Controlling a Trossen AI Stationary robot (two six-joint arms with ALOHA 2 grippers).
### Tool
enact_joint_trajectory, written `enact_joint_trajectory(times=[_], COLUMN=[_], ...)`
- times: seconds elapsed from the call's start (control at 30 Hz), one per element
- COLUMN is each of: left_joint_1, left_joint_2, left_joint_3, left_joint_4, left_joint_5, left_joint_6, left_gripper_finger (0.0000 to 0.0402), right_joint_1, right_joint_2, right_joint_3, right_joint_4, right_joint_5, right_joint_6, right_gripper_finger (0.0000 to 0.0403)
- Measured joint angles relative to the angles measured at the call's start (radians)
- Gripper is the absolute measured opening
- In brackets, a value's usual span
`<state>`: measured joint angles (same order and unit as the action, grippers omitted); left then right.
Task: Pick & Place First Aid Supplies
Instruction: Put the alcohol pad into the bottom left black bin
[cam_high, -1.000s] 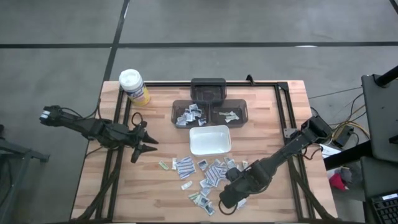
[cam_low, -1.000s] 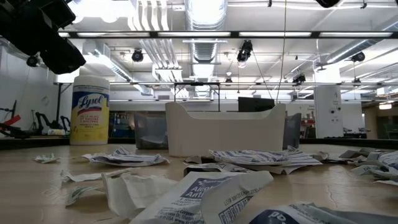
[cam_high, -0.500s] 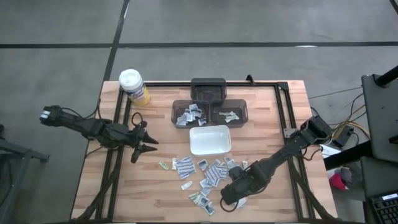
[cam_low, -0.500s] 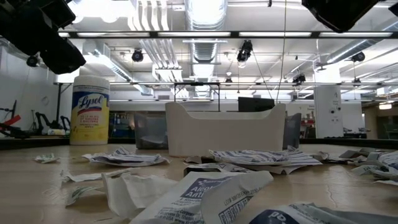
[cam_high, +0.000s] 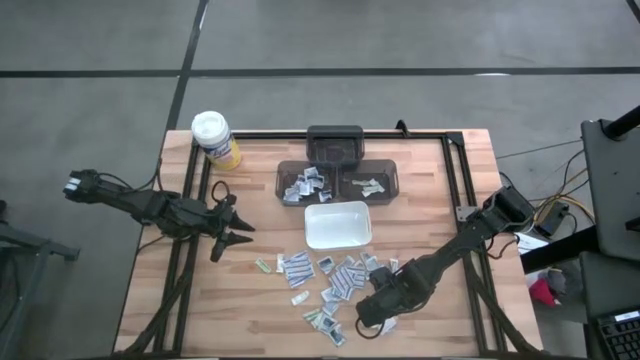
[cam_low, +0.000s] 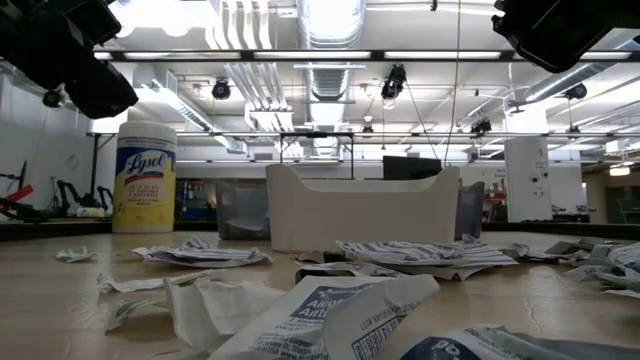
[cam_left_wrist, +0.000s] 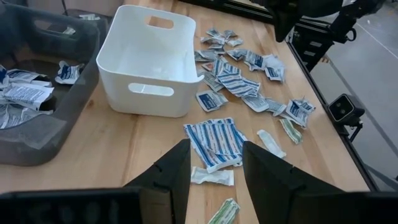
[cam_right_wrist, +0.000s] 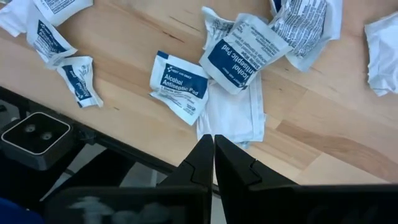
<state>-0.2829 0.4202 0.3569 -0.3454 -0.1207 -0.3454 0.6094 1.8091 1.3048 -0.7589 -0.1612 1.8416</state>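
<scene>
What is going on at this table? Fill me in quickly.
A two-armed robot is sorting first aid packets scattered over the wooden table. The right gripper hangs above the near end of the pile, shut, with nothing visibly held. The left gripper waits open off to the left side, empty. Some packets already lie in the dark bins at the far side; the white tray in the middle is empty. A yellow wipes canister stands at the far left corner.
</scene>
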Motion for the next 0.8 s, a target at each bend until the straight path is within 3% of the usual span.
enact_joint_trajectory(times=[0.37, 0.8], left_joint_1=[0.000, 0.000], left_joint_2=[0.000, 0.000], left_joint_3=[0.000, 0.000], left_joint_4=[0.000, 0.001], left_joint_5=[-0.009, -0.011], left_joint_6=[0.006, 0.006], left_gripper_finger=[0.0138, 0.0138], right_joint_1=[0.000, -0.001], right_joint_2=[0.000, -0.001], right_joint_3=[0.000, -0.011], right_joint_4=[0.006, 0.008], right_joint_5=[0.003, 0.007], right_joint_6=[-0.001, 0.047], right_gripper_finger=[0.0021, 0.0157])
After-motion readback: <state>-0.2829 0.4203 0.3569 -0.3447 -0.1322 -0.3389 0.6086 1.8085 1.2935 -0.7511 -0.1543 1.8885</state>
